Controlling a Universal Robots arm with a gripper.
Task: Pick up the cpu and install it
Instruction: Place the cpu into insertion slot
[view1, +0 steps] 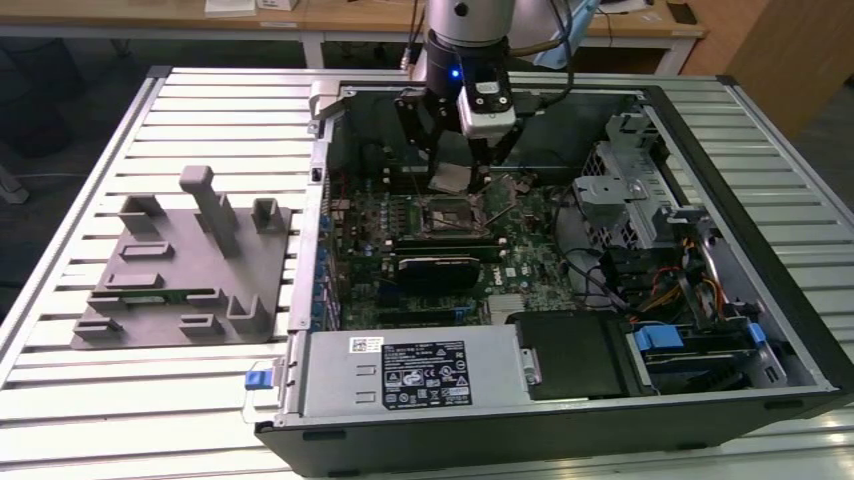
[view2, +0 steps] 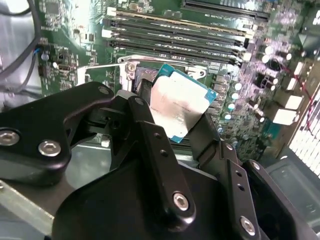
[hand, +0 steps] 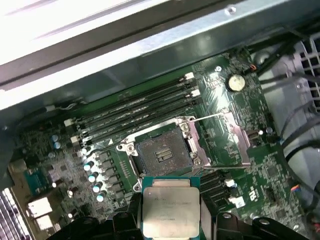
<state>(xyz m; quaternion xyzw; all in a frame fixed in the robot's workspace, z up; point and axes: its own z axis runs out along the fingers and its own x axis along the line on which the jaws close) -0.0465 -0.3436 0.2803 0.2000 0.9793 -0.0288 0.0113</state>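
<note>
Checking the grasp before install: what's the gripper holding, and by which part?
The gripper holds the cpu by two opposite edges.

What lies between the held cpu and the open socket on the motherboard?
In the first wrist view, the cpu and the open socket have only the socket's metal frame between them; nothing else.

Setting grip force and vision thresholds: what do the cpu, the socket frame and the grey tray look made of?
cpu: silvery metal lid, matte with soft glare, on a thin green board edge.
socket frame: likely bare steel; bright, reflective, thin bent plate.
grey tray: probably plastic, perhaps printed; uniform matte grey, no glints.
</note>
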